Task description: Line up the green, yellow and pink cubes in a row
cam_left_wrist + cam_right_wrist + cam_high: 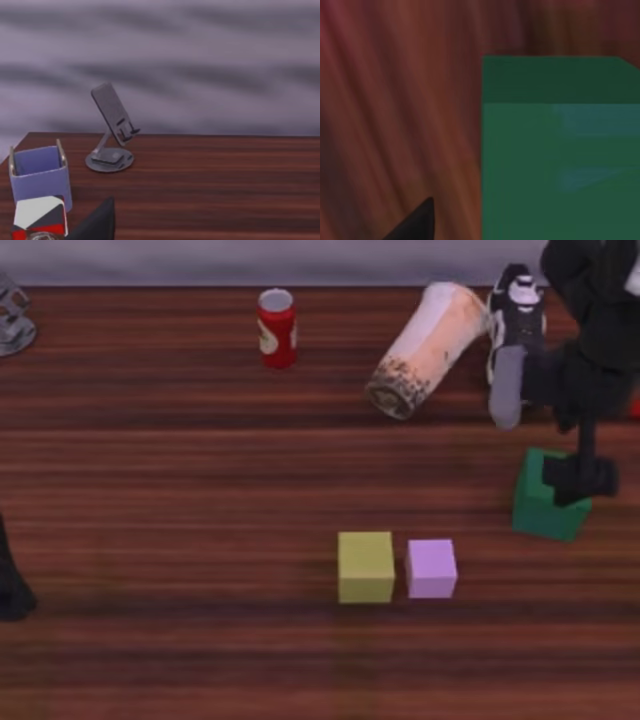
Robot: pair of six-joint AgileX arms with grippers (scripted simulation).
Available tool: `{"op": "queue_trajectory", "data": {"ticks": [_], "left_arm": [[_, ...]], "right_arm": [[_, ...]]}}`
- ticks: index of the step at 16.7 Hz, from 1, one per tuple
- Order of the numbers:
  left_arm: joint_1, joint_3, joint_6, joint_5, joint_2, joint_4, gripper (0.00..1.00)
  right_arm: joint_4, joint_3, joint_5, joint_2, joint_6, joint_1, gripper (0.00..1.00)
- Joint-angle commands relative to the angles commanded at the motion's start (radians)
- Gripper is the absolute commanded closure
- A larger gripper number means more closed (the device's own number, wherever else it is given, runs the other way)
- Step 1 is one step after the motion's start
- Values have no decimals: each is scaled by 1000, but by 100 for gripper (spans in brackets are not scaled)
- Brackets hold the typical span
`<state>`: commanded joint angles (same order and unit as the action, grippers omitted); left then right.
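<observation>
- Green cube (538,508): right side of the table (180,500), at mid depth. It sits directly under the right gripper (578,480), whose black fingers overlap the cube's far right top corner in the top view. In the right wrist view the cube (560,150) fills much of the picture, very close to the camera, with one dark fingertip (417,222) to its side and apart from it.
- Right gripper: low over the green cube. It is open, not clenched on the cube.
- Yellow cube (365,566): near the table's middle, a little toward the near edge.
- Pink cube (431,568): just right of the yellow cube, a narrow gap between them, the two level with each other. The green cube lies farther right and slightly farther back, off their line.
- Left arm (12,580): parked at the left edge of the table, only a dark part showing. Its claw's state cannot be told.
- Red can (277,328): upright, far side, left of centre.
- Paper cup (425,350): lying on its side, far side, right of centre.
- Shoe (515,330): black and white, far right, beside the cup.
- Phone stand (111,131): grey, at the far left corner.
</observation>
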<state>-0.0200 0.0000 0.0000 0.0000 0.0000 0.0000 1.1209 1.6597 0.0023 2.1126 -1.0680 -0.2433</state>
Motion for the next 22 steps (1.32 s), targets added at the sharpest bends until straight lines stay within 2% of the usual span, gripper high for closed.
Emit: {"op": "queue_trajectory", "data": {"ticks": [7, 12, 22], "left_arm": [[0, 0, 0, 0, 0, 0, 0], [0, 0, 0, 0, 0, 0, 0], [0, 0, 0, 0, 0, 0, 0]], "right_arm": [[-253, -156, 1, 91, 4, -4, 0], [-268, -167, 1, 98, 4, -4, 0], [-268, -167, 1, 98, 4, -4, 75]]}}
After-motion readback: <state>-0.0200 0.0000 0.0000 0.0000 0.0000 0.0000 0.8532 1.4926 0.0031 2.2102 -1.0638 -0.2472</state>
